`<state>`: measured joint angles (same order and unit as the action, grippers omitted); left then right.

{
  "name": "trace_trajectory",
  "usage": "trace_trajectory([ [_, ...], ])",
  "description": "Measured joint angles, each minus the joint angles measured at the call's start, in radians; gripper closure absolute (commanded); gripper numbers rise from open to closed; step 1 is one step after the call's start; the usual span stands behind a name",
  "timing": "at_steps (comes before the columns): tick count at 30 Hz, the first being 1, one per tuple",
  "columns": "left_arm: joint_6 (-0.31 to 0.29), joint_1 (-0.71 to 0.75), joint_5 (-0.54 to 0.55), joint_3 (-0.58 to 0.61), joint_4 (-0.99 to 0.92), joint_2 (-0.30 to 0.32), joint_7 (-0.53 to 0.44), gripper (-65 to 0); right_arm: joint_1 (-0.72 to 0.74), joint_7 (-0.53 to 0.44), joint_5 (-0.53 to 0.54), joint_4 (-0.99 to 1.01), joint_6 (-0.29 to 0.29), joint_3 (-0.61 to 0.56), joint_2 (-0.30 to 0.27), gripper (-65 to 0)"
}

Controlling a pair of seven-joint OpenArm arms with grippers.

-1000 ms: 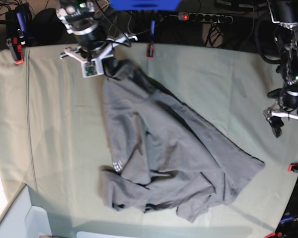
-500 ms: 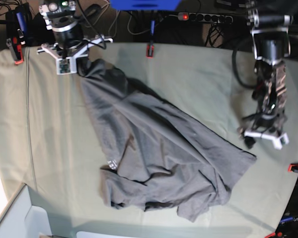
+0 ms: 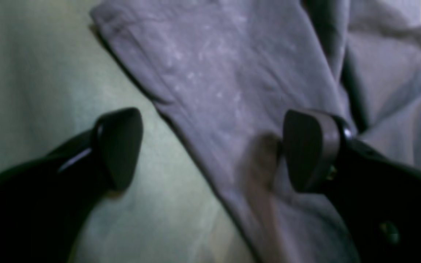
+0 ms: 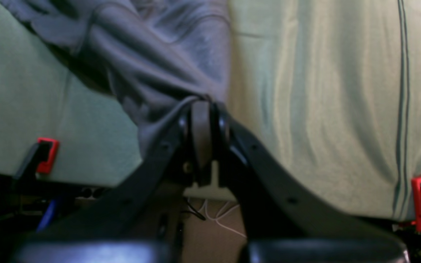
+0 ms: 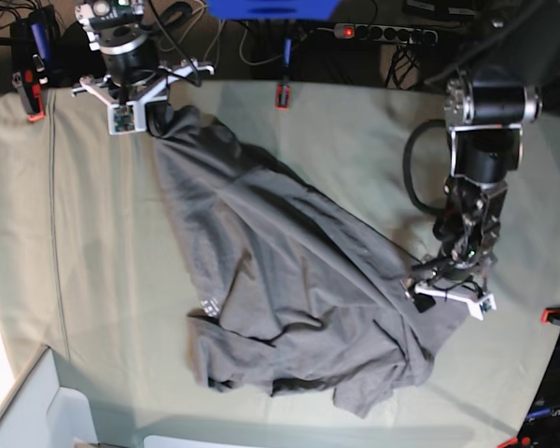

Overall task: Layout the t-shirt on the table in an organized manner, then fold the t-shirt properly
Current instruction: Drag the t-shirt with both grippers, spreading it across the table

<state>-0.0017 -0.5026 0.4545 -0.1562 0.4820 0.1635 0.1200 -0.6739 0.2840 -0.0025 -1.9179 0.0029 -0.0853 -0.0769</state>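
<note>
Jaws pressed together on cloth at the right gripper (image 4: 202, 109), jaws spread wide at the left gripper (image 3: 210, 149).

Right gripper pinches a bunched corner of the t-shirt (image 5: 289, 289) near the far edge of the table (image 5: 84, 252), beside a red clip (image 4: 46, 155); from that pinch the dark grey fabric runs diagonally across the table toward the near edge, where it lies crumpled in folds. Left gripper sits low at the opposite corner of the t-shirt, its two fingers (image 3: 311, 149) straddling the garment's edge, one over the grey cloth and the other over bare green table; whether either touches the cloth cannot be told. A small pale label (image 5: 207, 309) shows at the t-shirt's left edge.
</note>
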Motion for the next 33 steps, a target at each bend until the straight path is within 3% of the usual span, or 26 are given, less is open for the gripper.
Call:
trace_trajectory([
  [4,-0.002,0.004,0.0,-0.001,-0.003,-0.004,-0.017,-57.9,0.005,0.003,0.0,0.0,0.0,0.0,0.0,0.0],
  [6,-0.002,0.003,0.0,-0.001,-0.008,-0.004,-0.019,-52.3,0.005,0.003,0.0,0.0,0.0,0.0,0.0,0.0],
  [8,-0.001,0.004,0.002,-0.001,-0.01,-0.003,-0.019,-39.7,0.008,0.003,0.0,0.0,0.0,0.0,0.0,0.0],
  [11,-0.001,0.007,0.007,-0.006,-0.011,-0.002,-0.008,-15.6,0.008,0.003,0.0,0.0,0.0,0.0,0.0,0.0],
  [14,-0.002,0.009,0.014,-0.006,-0.016,0.006,0.002,0.0,0.009,0.003,0.0,0.0,0.0,0.0,0.0,0.0],
  [21,0.003,0.027,0.037,-0.046,0.051,0.034,0.045,-0.2,0.025,0.003,0.001,0.0,0.0,0.0,0.0,0.0],
  [25,-0.001,0.122,0.116,-0.147,0.275,0.036,0.051,-0.2,0.027,0.003,0.001,0.0,0.0,0.0,-0.001,0.0],
  [28,0.013,0.236,0.146,-0.216,0.468,0.05,0.154,-0.2,0.04,0.002,0.002,0.0,0.0,0.0,-0.002,0.0],
  [33,0.009,0.453,0.195,-0.387,0.807,0.053,0.249,-0.2,0.046,-0.005,0.004,-0.014,0.0,-0.005,0.0,0.0],
])
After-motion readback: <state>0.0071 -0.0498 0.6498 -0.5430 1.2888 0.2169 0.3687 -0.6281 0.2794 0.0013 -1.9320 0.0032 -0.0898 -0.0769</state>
